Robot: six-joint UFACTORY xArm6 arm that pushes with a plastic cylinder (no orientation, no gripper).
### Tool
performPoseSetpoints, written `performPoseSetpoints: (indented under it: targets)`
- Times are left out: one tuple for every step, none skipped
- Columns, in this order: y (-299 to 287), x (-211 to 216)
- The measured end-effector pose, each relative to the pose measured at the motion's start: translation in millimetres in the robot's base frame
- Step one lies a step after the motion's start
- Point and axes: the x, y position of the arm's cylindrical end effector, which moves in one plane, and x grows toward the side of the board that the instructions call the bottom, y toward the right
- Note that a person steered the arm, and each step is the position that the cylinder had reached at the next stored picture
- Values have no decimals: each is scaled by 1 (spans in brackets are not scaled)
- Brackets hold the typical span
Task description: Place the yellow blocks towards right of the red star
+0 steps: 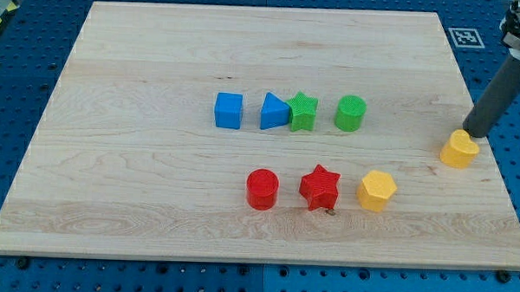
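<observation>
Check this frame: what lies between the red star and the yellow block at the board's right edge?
In the camera view, the yellow hexagon sits just right of the red star; beyond it, bare board up to the yellow block.

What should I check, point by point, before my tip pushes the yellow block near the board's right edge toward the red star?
1. My tip is in view: ok, it shows at the view's right.
2. Tip beside the yellow block at the right edge: ok, just above and right of it; whether they touch, cannot tell.
3. Yellow hexagon already right of the red star: ok.
4. Path leftward and down to the hexagon free of blocks: ok.
5. Yellow block fully on the board: ok, but close to its right edge.
6. Green cylinder out of the way: ok, it lies higher in the view.
</observation>
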Motion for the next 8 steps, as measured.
performPoseSetpoints:
  targets:
    - [-19,12]
    - [-38,25]
    - [-59,38]
    - [-84,47]
    - [-98,47]
    - [-107,47]
    - [-108,47]
    - [-108,47]
